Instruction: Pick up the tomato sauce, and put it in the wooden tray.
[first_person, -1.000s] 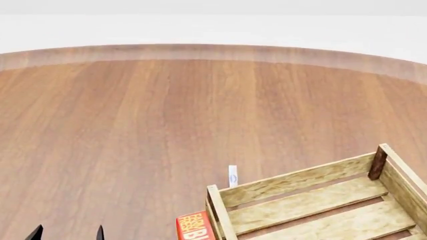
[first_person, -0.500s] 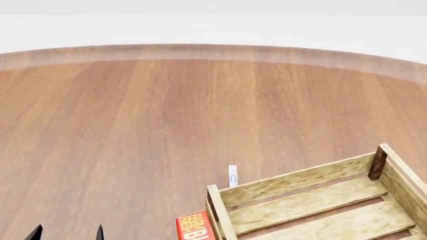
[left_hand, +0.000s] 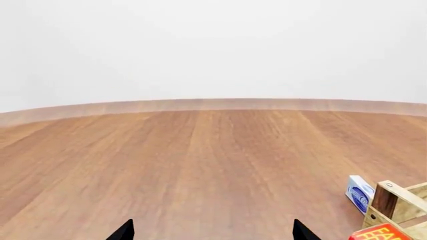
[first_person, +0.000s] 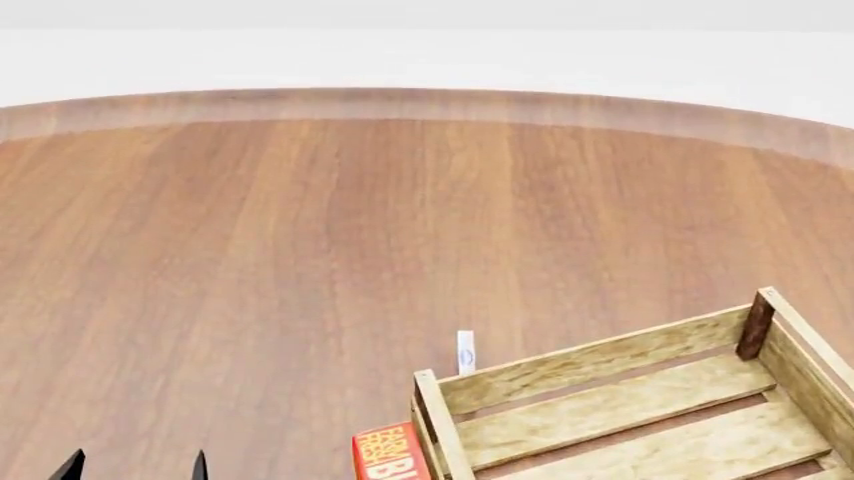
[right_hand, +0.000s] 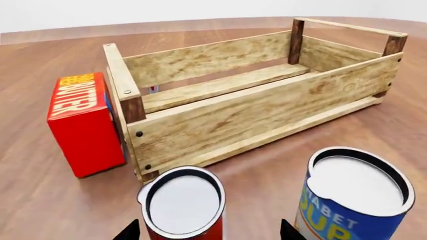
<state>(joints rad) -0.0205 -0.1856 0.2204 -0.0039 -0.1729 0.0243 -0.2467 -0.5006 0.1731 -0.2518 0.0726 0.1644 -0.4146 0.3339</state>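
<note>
My right jaws are spread wide, the tomato sauce right between them. It looks hard, smooth and a bit heavy, so I should squeeze its round sides. The wooden tray sits beyond, at 12 o'clock.

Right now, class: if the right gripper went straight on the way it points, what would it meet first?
Probably the tomato sauce, standing between the open right gripper fingertips, before the wooden tray behind; depth is unclear.
</note>
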